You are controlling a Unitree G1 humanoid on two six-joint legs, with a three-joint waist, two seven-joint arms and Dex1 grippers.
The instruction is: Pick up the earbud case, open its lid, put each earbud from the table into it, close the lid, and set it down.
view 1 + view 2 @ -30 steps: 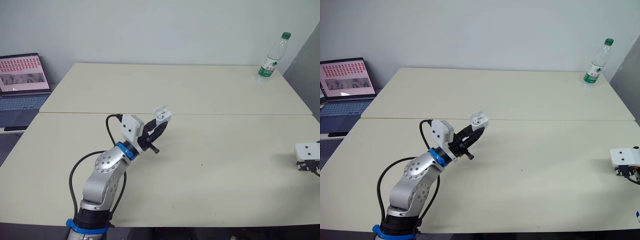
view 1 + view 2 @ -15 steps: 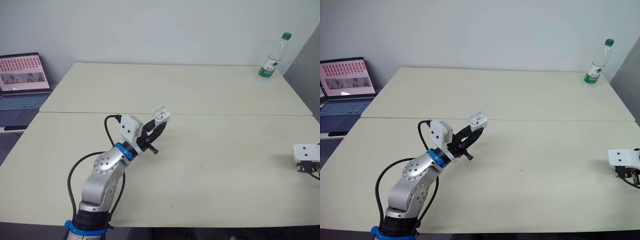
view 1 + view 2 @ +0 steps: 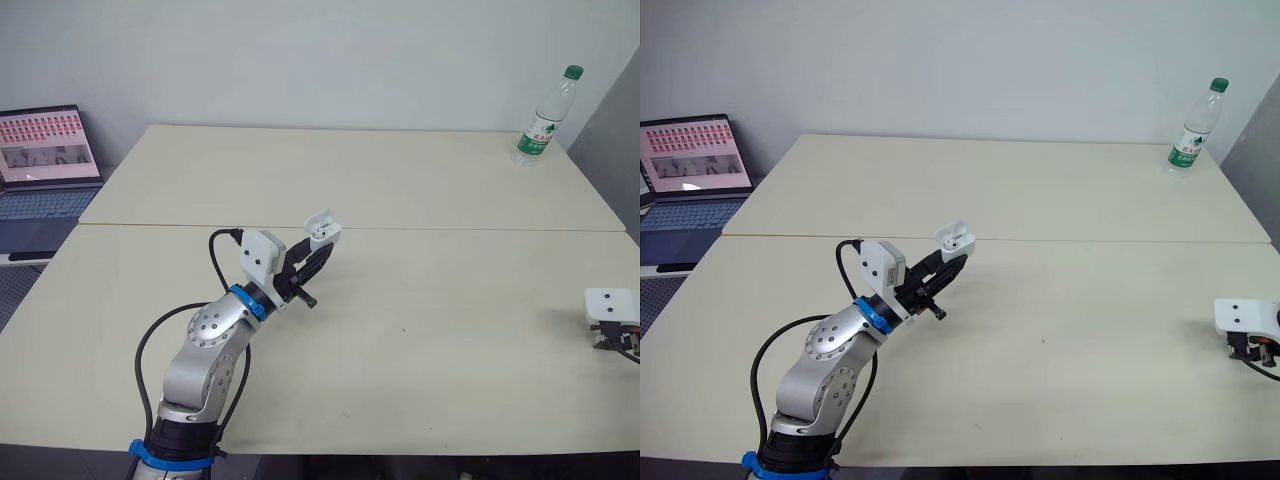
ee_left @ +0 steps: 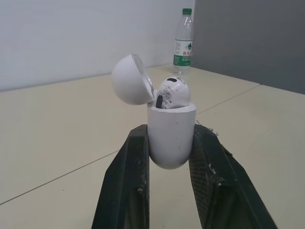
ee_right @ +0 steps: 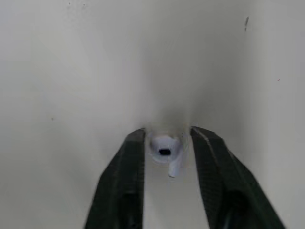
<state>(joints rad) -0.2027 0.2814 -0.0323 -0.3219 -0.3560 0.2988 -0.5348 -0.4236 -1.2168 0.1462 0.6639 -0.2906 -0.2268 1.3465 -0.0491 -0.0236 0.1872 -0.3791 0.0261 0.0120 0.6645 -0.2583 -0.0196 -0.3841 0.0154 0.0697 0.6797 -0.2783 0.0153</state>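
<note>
Over the last second the right arm (image 3: pixel 612 305) has crept a touch inward from the right side, while the left arm (image 3: pixel 215 340) and what it carries have barely shifted.

The left tool (image 3: pixel 320 252) reaches out over the middle of the near tabletop (image 3: pixel 450 330), close to the seam where a second tabletop butts up behind it. It pinches the earbud case (image 4: pixel 171 136) by its lower body, one black finger on each flank, holding it upright and clear of the surface. The case is white and smooth. Its domed lid (image 4: pixel 129 78) is swung back on the hinge, and one earbud (image 4: pixel 172 93) sits in the mouth, its rounded head with a dark patch poking above the rim.

The right tool (image 5: pixel 167 138) is low on the tabletop, well apart from the case and close to the right-hand edge. Its fingers are spread either side of the second earbud (image 5: pixel 165 150), which lies on the surface with its dark opening facing up and its short stem beside it. The fingers are very close to it, but I cannot tell whether they touch.

Between the two arms lies a broad bare stretch. A water bottle (image 3: pixel 543 113) stands at the far right corner, and a laptop (image 3: pixel 45 165) sits off beyond the left edge.
</note>
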